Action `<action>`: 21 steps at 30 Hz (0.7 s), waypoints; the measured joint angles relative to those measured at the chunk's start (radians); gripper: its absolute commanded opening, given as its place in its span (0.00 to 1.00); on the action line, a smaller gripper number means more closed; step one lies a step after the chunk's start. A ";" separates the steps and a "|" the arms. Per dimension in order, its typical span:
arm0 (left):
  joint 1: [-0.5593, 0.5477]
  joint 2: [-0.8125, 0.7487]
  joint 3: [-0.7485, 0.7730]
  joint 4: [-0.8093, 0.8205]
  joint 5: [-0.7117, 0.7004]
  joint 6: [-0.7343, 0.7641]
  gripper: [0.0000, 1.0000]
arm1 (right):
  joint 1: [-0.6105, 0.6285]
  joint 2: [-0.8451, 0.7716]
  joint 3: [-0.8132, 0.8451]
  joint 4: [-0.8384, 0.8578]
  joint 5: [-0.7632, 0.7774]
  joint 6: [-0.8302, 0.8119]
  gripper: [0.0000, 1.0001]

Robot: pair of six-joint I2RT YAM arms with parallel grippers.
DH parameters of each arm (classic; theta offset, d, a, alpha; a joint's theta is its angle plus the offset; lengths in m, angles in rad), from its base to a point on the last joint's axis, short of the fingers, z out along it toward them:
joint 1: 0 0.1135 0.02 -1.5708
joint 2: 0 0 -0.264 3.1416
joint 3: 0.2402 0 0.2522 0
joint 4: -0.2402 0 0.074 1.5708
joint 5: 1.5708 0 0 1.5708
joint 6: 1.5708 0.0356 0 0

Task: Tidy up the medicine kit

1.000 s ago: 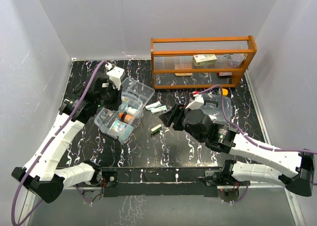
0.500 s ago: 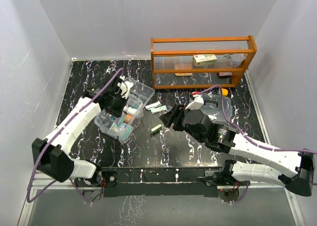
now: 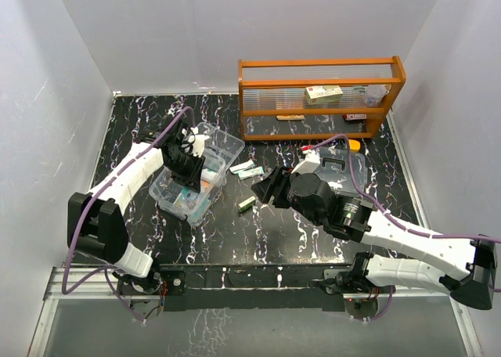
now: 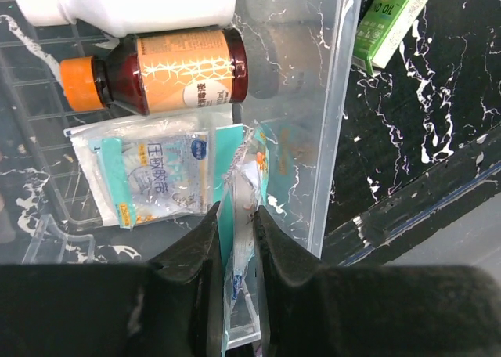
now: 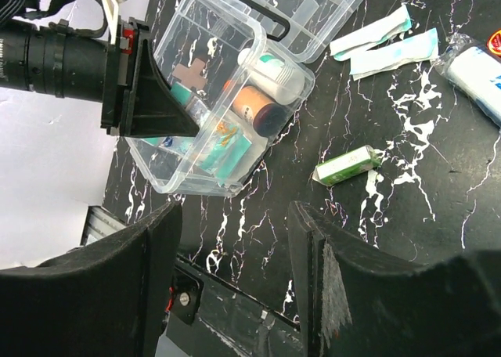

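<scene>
Right gripper (image 5: 235, 286) jaws wide apart above the black marbled worktop (image 5: 423, 216). Clear medicine kit box (image 5: 176, 173) upper left. Inside it, a white bottle (image 5: 274, 69) and a brown bottle (image 5: 257, 110) lie side by side, teal packet (image 5: 231, 142) nearer. Left gripper (image 5: 188, 126) tip is down inside the box. Clear lid (image 5: 313, 9) with dark handle sits at its far edge. Small green box (image 5: 348, 165) lies just right of the kit, two sachets (image 5: 380, 44) beyond it.

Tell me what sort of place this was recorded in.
Likely a lab test booth: plain white walls box in a black marbled table, two robot arms are bolted to its near edge, and a medicine kit sits staged on it.
</scene>
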 measured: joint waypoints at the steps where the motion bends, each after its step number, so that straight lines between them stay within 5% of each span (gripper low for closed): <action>1: 0.000 0.006 0.000 -0.001 0.008 0.000 0.13 | 0.000 0.000 0.000 0.000 -0.002 0.000 0.54; 21: 0.000 0.040 -0.035 -0.005 -0.032 -0.026 0.13 | 0.000 0.004 0.000 0.019 -0.040 -0.022 0.54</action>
